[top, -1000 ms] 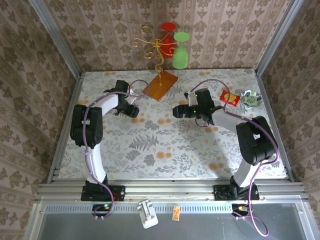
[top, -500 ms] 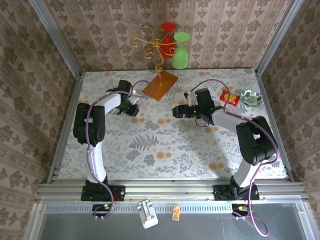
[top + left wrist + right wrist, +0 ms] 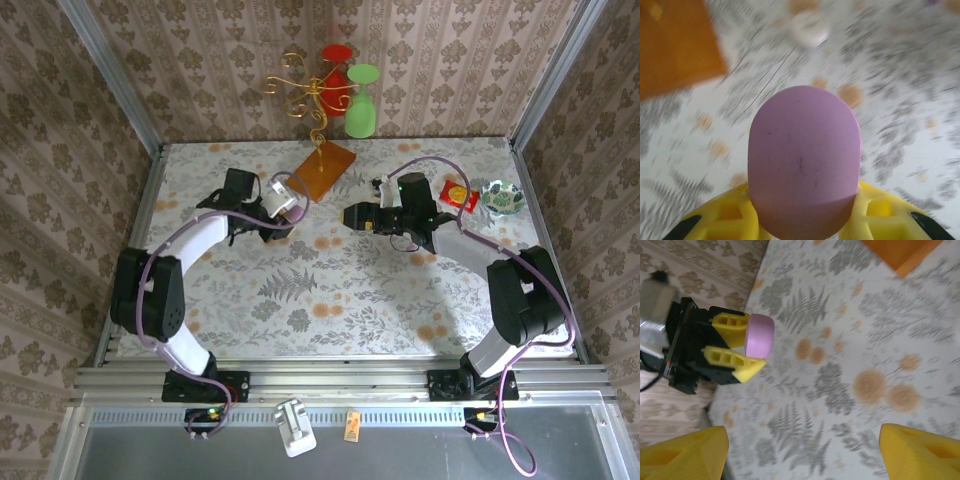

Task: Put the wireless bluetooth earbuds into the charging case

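Note:
A pink pebble-shaped charging case [image 3: 804, 155] sits between the yellow fingers [image 3: 880, 210] of my left gripper [image 3: 802, 215], which is shut on it above the table. The right wrist view shows that same gripper [image 3: 751, 347] and case [image 3: 759, 335] from the side. From above, the left gripper [image 3: 283, 208] hovers left of centre and the right gripper [image 3: 350, 215] faces it across a small gap. The right gripper [image 3: 800, 455] is open, with only tablecloth between its fingertips. A blurred whitish round thing [image 3: 810, 27] lies on the table; I cannot tell if it is an earbud.
The orange base [image 3: 322, 168] of a gold wire stand sits at the back centre, with a red and a green glass [image 3: 362, 100] hanging above it. A red packet [image 3: 458, 194] and a glass dish [image 3: 502, 197] lie at the back right. Wallpapered walls enclose the table.
The left gripper has shut on the pink case, and its arm has swung it right toward the centre. The right gripper has shifted slightly toward the back and stays open.

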Action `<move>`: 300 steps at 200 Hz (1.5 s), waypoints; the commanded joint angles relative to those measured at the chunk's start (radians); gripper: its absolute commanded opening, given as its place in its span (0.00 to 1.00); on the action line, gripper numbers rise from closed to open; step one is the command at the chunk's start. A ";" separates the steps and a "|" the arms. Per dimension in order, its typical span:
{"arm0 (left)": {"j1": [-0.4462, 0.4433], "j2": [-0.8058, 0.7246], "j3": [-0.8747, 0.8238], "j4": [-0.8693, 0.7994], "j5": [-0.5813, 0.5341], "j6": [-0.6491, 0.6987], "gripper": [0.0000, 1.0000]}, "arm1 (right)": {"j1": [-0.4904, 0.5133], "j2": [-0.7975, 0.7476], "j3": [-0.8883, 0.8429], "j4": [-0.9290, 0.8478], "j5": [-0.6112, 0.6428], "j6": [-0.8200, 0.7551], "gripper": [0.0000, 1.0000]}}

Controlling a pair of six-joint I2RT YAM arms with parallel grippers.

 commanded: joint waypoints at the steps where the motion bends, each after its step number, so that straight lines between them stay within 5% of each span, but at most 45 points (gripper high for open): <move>1: -0.052 -0.048 -0.038 0.069 0.158 0.097 0.23 | 0.007 0.027 0.050 0.012 -0.203 0.189 0.79; 69: -0.146 -0.115 -0.034 0.055 0.196 0.152 0.23 | 0.099 0.035 0.076 0.003 -0.233 0.216 0.79; 174: -0.159 -0.139 -0.033 -0.040 0.176 0.233 0.24 | 0.091 0.032 0.077 -0.002 -0.236 0.237 0.28; 199: -0.157 -0.150 -0.051 0.000 0.169 0.216 0.36 | 0.085 0.026 0.072 0.016 -0.238 0.262 0.21; 216: -0.150 -0.181 -0.108 0.137 0.196 0.151 0.58 | 0.074 0.021 0.064 0.067 -0.252 0.314 0.19; 239: -0.145 -0.249 -0.229 0.446 0.231 -0.004 0.72 | 0.050 0.013 0.039 0.211 -0.286 0.450 0.16; 274: -0.140 -0.297 -0.421 1.078 0.239 -0.342 0.82 | 0.035 -0.020 0.000 0.438 -0.315 0.654 0.16; 300: -0.110 -0.257 -0.472 1.380 0.273 -0.518 0.83 | 0.035 -0.016 -0.032 0.680 -0.310 0.844 0.11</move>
